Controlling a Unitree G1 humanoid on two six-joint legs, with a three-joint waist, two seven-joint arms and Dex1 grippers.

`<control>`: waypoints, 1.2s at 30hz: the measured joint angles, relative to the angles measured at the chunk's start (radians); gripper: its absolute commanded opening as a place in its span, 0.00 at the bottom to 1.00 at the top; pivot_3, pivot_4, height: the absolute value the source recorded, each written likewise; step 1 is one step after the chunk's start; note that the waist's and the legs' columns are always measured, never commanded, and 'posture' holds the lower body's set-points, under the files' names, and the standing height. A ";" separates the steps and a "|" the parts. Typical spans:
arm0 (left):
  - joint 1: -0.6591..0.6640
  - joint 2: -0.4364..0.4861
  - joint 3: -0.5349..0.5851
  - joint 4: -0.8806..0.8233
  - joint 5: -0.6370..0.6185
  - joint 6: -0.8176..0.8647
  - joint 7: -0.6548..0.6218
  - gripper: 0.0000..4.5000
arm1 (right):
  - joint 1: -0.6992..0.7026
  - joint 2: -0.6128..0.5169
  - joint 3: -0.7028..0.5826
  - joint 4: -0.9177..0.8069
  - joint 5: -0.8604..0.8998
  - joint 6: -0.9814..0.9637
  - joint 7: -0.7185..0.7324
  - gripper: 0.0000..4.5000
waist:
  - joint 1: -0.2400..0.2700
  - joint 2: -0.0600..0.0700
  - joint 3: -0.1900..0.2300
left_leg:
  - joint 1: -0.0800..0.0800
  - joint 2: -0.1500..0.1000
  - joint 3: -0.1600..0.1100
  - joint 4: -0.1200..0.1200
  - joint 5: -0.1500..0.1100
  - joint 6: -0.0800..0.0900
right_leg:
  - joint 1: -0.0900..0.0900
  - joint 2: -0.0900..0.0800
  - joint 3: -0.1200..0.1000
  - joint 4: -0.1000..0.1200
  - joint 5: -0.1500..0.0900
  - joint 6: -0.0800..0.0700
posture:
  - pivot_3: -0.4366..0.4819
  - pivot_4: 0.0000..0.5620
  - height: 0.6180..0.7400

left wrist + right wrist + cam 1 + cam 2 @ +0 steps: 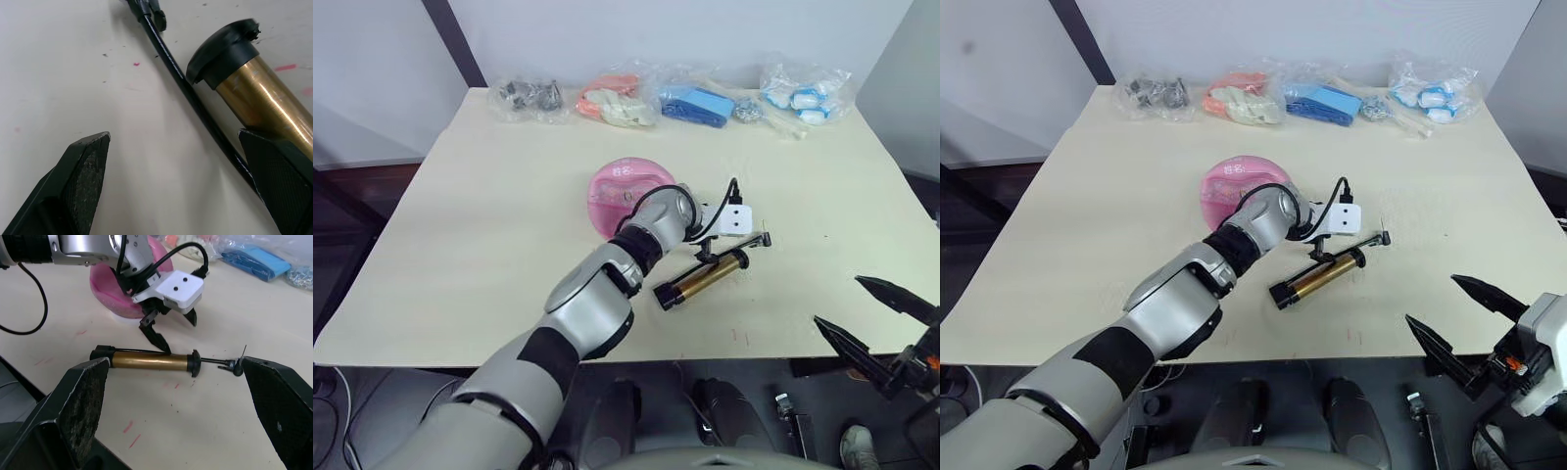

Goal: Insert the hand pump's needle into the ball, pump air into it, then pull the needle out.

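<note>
the hand pump [702,279] lies slantwise mid-frame on the table [460,245], just lower right of the ball [622,188], under the left gripper's [168,329] spread fingers, the right gripper [871,323] spread too, well apart.

Silver arm shells with black joints, black cable, white wrist box [176,290], black end effector [168,328].

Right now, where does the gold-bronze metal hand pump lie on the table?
The gold-bronze hand pump lies flat near the table's front middle, just right of the pink ball, with the open left hand directly over it.
</note>
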 measured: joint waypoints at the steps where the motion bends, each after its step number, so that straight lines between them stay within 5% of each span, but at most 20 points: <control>1: 0.001 -0.004 0.002 0.002 0.000 0.002 -0.002 0.99 | 0.000 0.000 0.001 0.000 0.000 0.000 -0.001 1.00 | 0.000 0.000 0.000 | 0.000 0.000 0.000 0.000 0.000 0.000 | 0.000 0.000 0.000 0.000 0.000 0.000 | 0.48 0.27 1.00; 20: -0.012 -0.153 0.139 0.179 -0.019 0.133 0.118 0.99 | -0.002 -0.008 0.033 0.000 -0.019 -0.001 -0.009 1.00 | 0.000 0.000 0.000 | 0.000 0.000 0.000 0.001 0.000 0.000 | 0.001 0.000 0.000 0.000 0.003 0.004 | 0.48 0.27 1.00; 32: -0.015 -0.166 0.167 0.216 -0.019 0.131 0.176 0.02 | -0.002 -0.008 0.059 -0.007 -0.032 -0.001 -0.034 1.00 | -0.003 0.000 0.000 | 0.002 0.000 0.000 0.002 0.000 0.000 | 0.002 0.000 0.001 0.000 0.004 0.005 | 0.48 0.27 1.00; 36: 0.032 -0.135 0.191 0.140 -0.031 0.141 0.140 0.02 | 0.007 -0.007 0.079 -0.018 -0.045 0.004 -0.057 1.00 | -0.002 0.001 -0.001 | 0.001 0.000 0.000 0.002 0.000 0.000 | 0.002 0.000 0.001 0.000 0.004 0.006 | 0.48 0.27 1.00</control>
